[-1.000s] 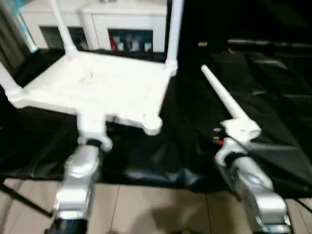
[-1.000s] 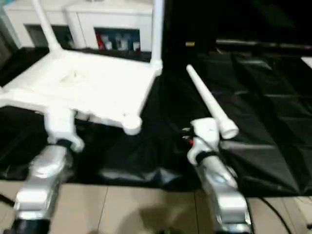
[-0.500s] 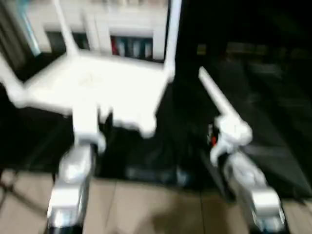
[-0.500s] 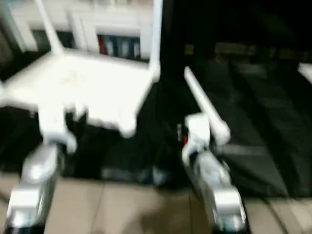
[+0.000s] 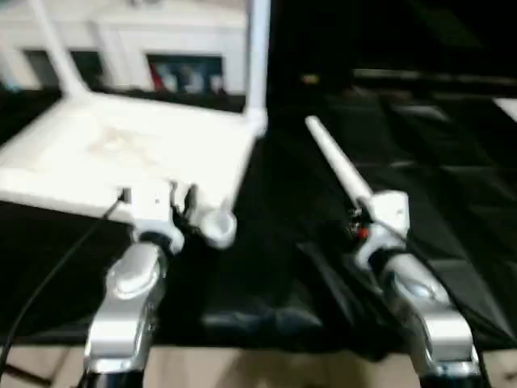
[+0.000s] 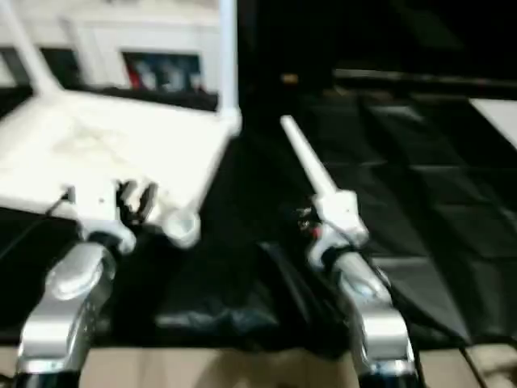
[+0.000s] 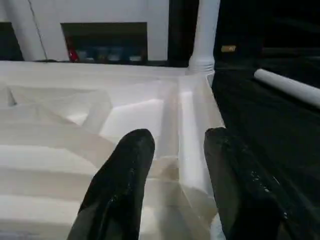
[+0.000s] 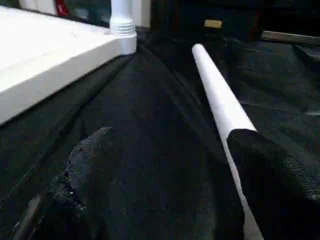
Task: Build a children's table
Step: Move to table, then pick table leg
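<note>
The children's table top (image 5: 121, 149) lies upside down on black cloth, ribbed underside up. One white leg (image 5: 258, 56) stands in its far right corner socket and another (image 5: 48, 48) in the far left. A loose leg (image 5: 339, 166) lies on the cloth to the right. My left gripper (image 7: 175, 140) is open over the top's near right part, one finger on each side of the side rim (image 7: 187, 125), close to the empty corner socket (image 5: 218, 228). My right gripper (image 8: 172, 135) is wide open at the loose leg's (image 8: 220, 100) near end, which runs beside one finger (image 8: 265, 180).
Crinkled black cloth (image 5: 420, 162) covers the work surface and ends at a light floor (image 5: 266, 372) near me. White cabinets (image 5: 161, 32) stand behind the table. A thin dark cable (image 5: 56, 267) hangs across the left foreground.
The camera has swung, shifting the whole picture. My left gripper now sits further right along the table's near edge, closer to the corner socket. The right gripper has moved from left of the loose leg's near end to over it.
</note>
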Robot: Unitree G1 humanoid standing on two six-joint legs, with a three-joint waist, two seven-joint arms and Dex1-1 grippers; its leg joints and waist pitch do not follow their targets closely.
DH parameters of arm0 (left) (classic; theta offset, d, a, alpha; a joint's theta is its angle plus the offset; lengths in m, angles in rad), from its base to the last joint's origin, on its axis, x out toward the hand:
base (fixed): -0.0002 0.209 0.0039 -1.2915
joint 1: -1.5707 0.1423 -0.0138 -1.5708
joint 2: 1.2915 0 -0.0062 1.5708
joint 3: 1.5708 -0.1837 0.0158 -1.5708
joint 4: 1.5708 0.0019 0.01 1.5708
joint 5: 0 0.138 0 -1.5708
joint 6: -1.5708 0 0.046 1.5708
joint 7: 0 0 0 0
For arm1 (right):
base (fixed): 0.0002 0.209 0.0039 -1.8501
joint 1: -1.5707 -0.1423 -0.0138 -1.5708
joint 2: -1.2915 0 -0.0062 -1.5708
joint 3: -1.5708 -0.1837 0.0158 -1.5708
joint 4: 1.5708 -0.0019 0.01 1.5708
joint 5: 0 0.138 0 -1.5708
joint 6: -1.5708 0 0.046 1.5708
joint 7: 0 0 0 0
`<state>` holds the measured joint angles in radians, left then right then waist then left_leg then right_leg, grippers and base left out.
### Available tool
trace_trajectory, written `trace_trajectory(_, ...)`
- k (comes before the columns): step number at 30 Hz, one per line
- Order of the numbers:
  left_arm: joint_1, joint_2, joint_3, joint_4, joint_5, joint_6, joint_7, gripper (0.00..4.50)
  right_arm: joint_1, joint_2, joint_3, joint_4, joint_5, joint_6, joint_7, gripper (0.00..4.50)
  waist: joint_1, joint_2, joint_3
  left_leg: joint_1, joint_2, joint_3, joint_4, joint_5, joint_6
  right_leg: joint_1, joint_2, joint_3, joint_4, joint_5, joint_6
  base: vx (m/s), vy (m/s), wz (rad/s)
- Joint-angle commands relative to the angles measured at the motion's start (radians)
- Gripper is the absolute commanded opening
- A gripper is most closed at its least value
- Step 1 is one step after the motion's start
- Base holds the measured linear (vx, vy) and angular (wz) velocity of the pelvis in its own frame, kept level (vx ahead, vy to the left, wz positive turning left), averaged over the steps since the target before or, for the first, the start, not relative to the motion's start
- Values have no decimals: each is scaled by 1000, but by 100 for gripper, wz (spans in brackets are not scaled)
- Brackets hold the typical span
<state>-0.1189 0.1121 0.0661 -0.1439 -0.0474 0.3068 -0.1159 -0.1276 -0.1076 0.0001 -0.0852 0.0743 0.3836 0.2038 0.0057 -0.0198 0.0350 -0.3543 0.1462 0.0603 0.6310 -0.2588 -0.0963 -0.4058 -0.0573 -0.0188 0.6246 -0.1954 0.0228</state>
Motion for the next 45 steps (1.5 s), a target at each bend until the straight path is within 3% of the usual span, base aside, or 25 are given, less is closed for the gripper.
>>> trace_trajectory(1,0,10,6,-18,-10,15,-8,203,-28,-14,-3,-32,44,116,27,377,-2,20,-38,-3,32,21,-87,-52,2,84,-40,12,-56,77,-183,-83,8,-1)
trace_trajectory(2,-3,13,4,-19,-13,18,-17,203,-35,-16,-17,-36,100,139,69,377,-3,19,-31,0,37,23,-92,-116,2,78,-41,15,-63,-23,-197,-83,8,-1)
trace_trajectory(3,-12,18,4,-16,-19,12,-31,212,-55,-25,-36,-23,106,142,65,406,-3,33,-25,4,42,30,-97,-216,5,71,-46,20,-75,-182,-204,-94,16,7)
trace_trajectory(4,-19,21,3,-13,-20,4,-39,212,-70,-32,-51,-10,108,141,57,406,-3,28,-19,15,47,41,-98,-295,3,53,-48,23,-91,-312,-190,-88,3,11)
trace_trajectory(5,-35,31,-4,-4,-21,3,-60,212,-106,-58,-68,24,94,149,45,413,0,33,-21,21,47,49,-96,-307,-7,45,-47,24,-97,-365,-180,-88,3,11)
trace_trajectory(7,-41,38,-12,-2,-23,8,-71,212,-124,-69,-73,42,88,154,43,430,4,29,-21,17,47,61,-96,-272,-8,42,-45,28,-96,-344,-175,-64,1,11)
trace_trajectory(8,-52,57,-34,0,-25,15,-102,212,-178,-89,-92,102,72,167,33,442,8,42,-19,19,48,63,-97,-272,-10,40,-47,28,-95,-346,-173,-60,3,11)
trace_trajectory(9,-65,76,-49,1,-35,25,-139,212,-257,-122,-95,203,39,172,30,442,3,38,-18,11,44,64,-98,-276,-14,44,-48,26,-96,-375,-168,-66,0,2)
trace_trajectory(12,-77,89,-63,-2,-41,40,-168,212,-345,-171,-80,318,13,184,31,442,7,49,-21,4,41,67,-91,-221,-17,42,-51,26,-95,-346,-171,-41,-1,-4)
trace_trajectory(13,-80,95,-67,-1,-42,42,-179,212,-376,-186,-73,361,10,185,32,442,5,42,-24,-1,40,70,-89,-202,-9,46,-50,25,-92,-330,-188,0,0,0)
trace_trajectory(15,-89,110,-77,-2,-50,59,-209,212,-464,-212,-75,491,4,166,25,442,3,41,-30,-16,34,68,-86,-177,-6,54,-50,22,-83,-305,-201,0,0,0)
trace_trajectory(16,-98,129,-87,-4,-57,72,-242,212,-547,-235,-65,621,-11,132,35,442,8,48,-31,-16,35,71,-80,-126,4,47,-50,24,-80,-233,-219,0,0,0)
trace_trajectory(17,-98,129,-87,-4,-57,72,-242,212,-547,-235,-65,621,-11,132,35,442,1,46,-31,-20,33,72,-79,-122,8,47,-47,22,-77,-222,-233,0,0,0)
trace_trajectory(18,-105,144,-98,-10,-66,82,-274,212,-611,-252,-60,727,-22,103,49,442,5,51,-27,-24,33,72,-77,-121,13,46,-49,21,-74,-210,-248,0,0,0)
trace_trajectory(19,-111,161,-104,-19,-82,98,-308,212,-658,-255,-53,802,-35,90,51,442,7,47,-33,-27,31,76,-71,-79,28,51,-46,23,-71,-150,-260,0,0,0)
trace_trajectory(20,-111,161,-104,-19,-82,98,-308,212,-658,-255,-53,802,-35,90,51,442,10,54,-32,-26,34,76,-71,-55,34,46,-48,23,-66,-115,-275,0,0,0)
trace_trajectory(21,-111,187,-117,-42,-111,123,-361,229,-712,-264,-25,889,-74,98,38,448,7,52,-27,-35,30,75,-71,-27,43,47,-44,20,-60,-77,-299,0,0,0)
trace_trajectory(23,-90,282,-165,-146,-210,203,-534,240,-841,-271,17,1082,-126,95,67,450,11,50,-26,-33,31,79,-70,-22,51,42,-43,22,-55,-30,-324,0,0,0)
trace_trajectory(24,-85,297,-171,-164,-225,216,-557,257,-855,-269,12,1100,-119,96,81,450,10,52,-29,-37,31,77,-70,-6,57,46,-43,21,-47,0,-334,0,0,0)
trace_trajectory(25,-76,326,-176,-200,-253,242,-596,267,-888,-266,4,1151,-110,97,101,450,12,43,-18,-39,34,83,-72,2,80,38,-39,20,-52,33,-344,0,0,0)
trace_trajectory(26,-73,343,-175,-222,-268,258,-614,277,-912,-264,1,1190,-108,98,110,450,11,47,-16,-40,37,80,-73,-8,84,40,-41,20,-46,28,-353,0,0,0)
trace_trajectory(28,-73,356,-171,-245,-285,285,-623,294,-936,-265,5,1237,-116,96,118,450,15,49,-7,-36,41,84,-75,-44,95,35,-41,19,-52,-16,-359,0,0,0)
trace_trajectory(32,-55,417,-173,-313,-328,345,-671,317,-971,-259,4,1314,-123,122,154,450,31,49,6,-26,52,96,-79,-67,77,28,-43,20,-55,-75,-355,0,0,0)
trace_trajectory(36,-46,464,-166,-374,-388,415,-698,353,-1003,-265,20,1390,-151,172,164,410,37,43,7,-27,55,108,-77,-10,77,26,-37,22,-44,4,-367,0,0,0)
trace_trajectory(45,-62,485,-160,-378,-404,441,-692,440,-1017,-270,22,1432,-166,212,201,322,38,41,20,-23,63,121,-86,-86,30,21,-40,24,-54,-92,-330,0,0,0)
